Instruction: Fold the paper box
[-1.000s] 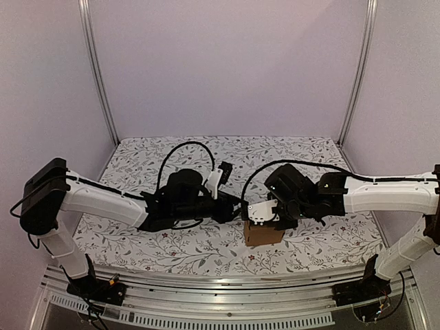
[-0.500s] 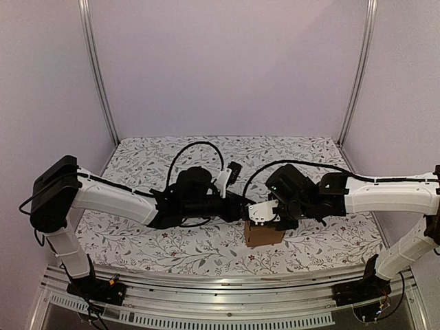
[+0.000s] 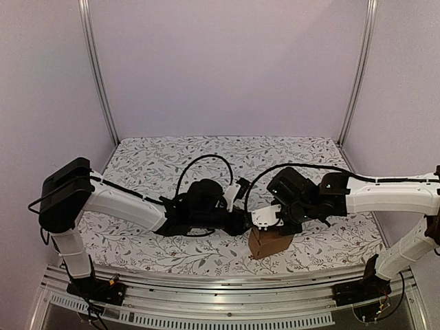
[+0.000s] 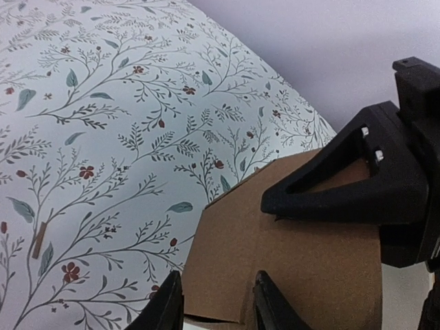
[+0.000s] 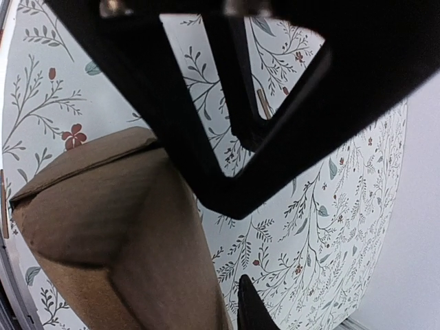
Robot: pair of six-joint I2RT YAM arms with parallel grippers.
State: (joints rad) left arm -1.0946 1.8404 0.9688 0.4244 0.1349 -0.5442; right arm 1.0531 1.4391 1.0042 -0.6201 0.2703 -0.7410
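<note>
My left wrist camera shows a finger of my right gripper on the box, its gap untellable; my left gripper stands part-open at the box's edge.

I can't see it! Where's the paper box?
In the top view, the paper box sits front and right of centre on the table, under the right end effector.

You have one box here, one table, and two grippers: the left gripper and the right gripper.
</note>
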